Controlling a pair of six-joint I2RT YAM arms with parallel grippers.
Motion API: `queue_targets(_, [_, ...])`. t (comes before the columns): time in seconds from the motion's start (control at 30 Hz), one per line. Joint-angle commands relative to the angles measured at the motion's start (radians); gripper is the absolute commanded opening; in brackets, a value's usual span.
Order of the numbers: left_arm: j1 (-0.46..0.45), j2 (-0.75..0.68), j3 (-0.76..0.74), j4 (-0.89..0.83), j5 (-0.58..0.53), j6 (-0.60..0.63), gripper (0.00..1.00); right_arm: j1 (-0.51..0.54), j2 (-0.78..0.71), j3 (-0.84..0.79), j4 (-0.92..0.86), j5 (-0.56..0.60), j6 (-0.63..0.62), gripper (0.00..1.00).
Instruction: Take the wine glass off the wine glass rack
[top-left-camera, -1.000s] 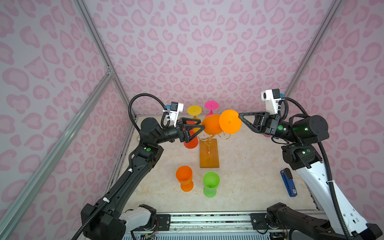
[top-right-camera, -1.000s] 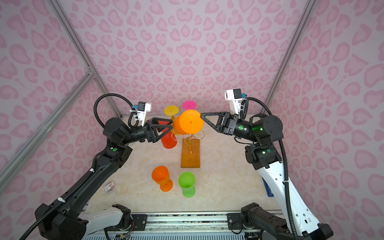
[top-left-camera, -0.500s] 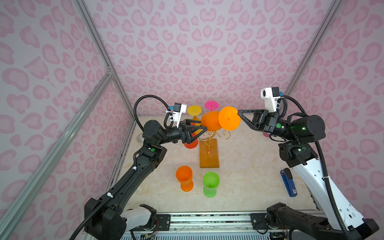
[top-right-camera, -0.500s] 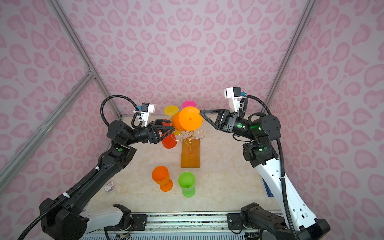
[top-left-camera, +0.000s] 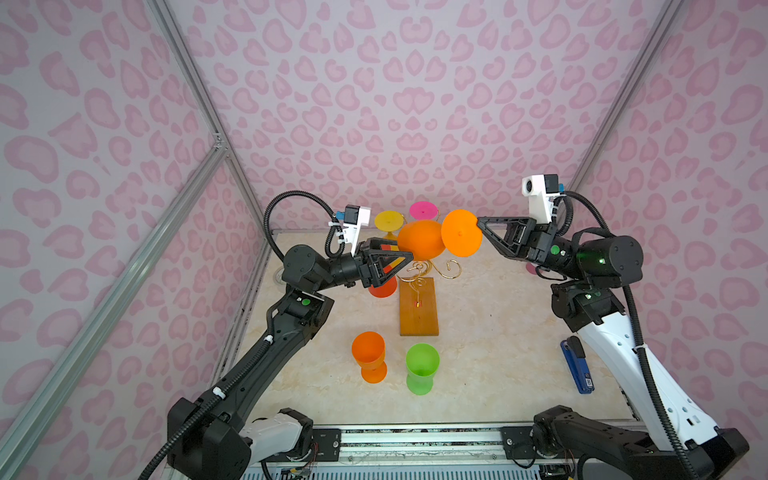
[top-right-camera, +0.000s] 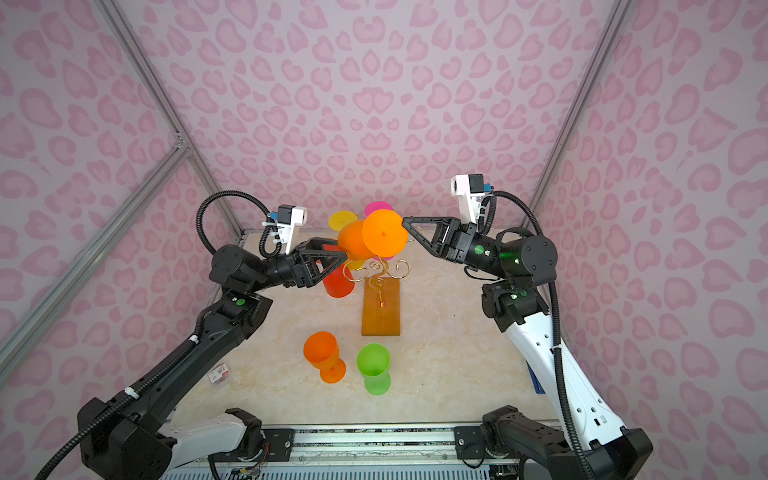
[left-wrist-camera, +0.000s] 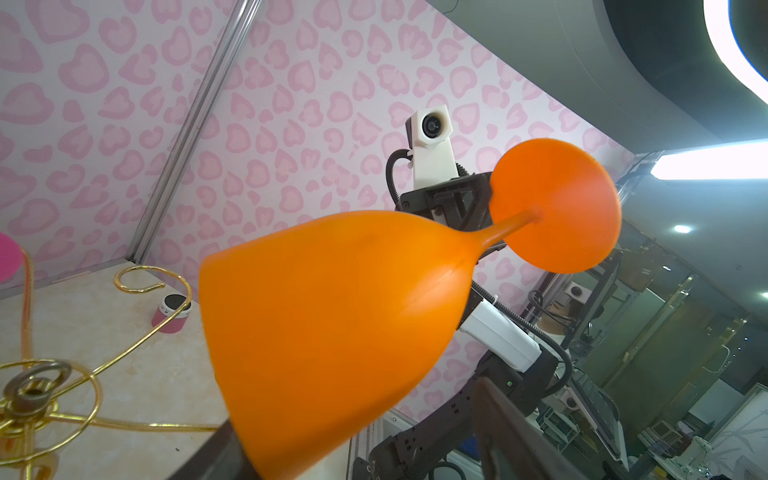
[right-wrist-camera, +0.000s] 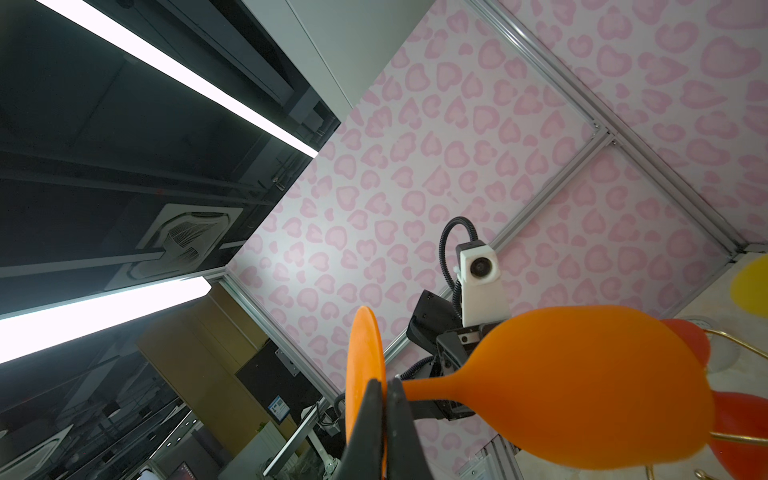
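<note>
The orange glass (top-left-camera: 422, 240) lies on its side up in the air, just above the gold rack (top-left-camera: 434, 270). The right hand (top-left-camera: 478, 224) is pinched tight on its flat round foot. The left hand (top-left-camera: 405, 252) is wide, and the cup end of the glass sits between its fingers. The rack stands on the bench (top-left-camera: 498, 332).

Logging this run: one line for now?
right gripper shut on orange wine glass foot | left gripper open at bowl | glass off wine glass rack
</note>
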Motion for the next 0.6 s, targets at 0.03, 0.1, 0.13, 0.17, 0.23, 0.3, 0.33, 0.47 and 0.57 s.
queue_targets(0.03, [-0.001,-0.019,-0.002,0.067,-0.002,-0.010,0.71,-0.019,0.010,-0.027,0.108,0.007,0.063,0.00])
queue_targets(0.1, [-0.001,-0.022,-0.002,0.069,-0.004,-0.014,0.69,-0.027,0.012,-0.042,0.138,0.008,0.083,0.00])
queue_targets(0.13, [-0.002,-0.023,-0.002,0.071,-0.005,-0.016,0.67,-0.030,0.015,-0.049,0.149,0.010,0.090,0.00])
queue_targets(0.17, [-0.001,-0.023,-0.002,0.074,-0.006,-0.018,0.65,-0.035,0.016,-0.055,0.160,0.011,0.096,0.00])
queue_targets(0.23, [-0.001,-0.024,-0.002,0.074,-0.007,-0.020,0.62,-0.042,0.018,-0.069,0.183,0.014,0.113,0.00])
queue_targets(0.3, [-0.001,-0.025,-0.002,0.074,-0.009,-0.021,0.59,-0.050,0.022,-0.080,0.213,0.014,0.132,0.00])
queue_targets(0.33, [-0.001,-0.024,-0.003,0.075,-0.008,-0.023,0.57,-0.054,0.025,-0.086,0.228,0.014,0.143,0.00])
queue_targets(0.47, [-0.002,-0.024,-0.003,0.077,-0.010,-0.026,0.51,-0.067,0.034,-0.105,0.286,0.018,0.187,0.00])
queue_targets(0.57, [-0.001,-0.028,-0.003,0.079,-0.011,-0.031,0.47,-0.072,0.040,-0.115,0.310,0.019,0.202,0.00])
